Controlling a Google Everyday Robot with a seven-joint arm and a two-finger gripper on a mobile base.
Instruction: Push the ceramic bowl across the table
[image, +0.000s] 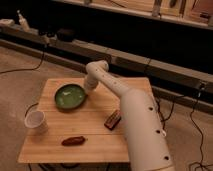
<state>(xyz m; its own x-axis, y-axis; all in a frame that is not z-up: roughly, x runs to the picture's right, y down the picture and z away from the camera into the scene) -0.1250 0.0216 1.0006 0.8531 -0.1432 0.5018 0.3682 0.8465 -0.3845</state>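
The ceramic bowl (70, 96) is round, shallow and glossy green. It sits on the light wooden table (95, 125), left of centre near the far edge. My white arm reaches from the lower right across the table. The gripper (89, 85) is at the bowl's right rim, touching or nearly touching it. The gripper's tip is in view below the wrist.
A white cup (36, 121) stands at the table's left edge. A dark bar-shaped packet (113, 119) lies right of centre. A reddish-brown object (74, 141) lies near the front edge. Cables run over the floor, and a low bench stands behind.
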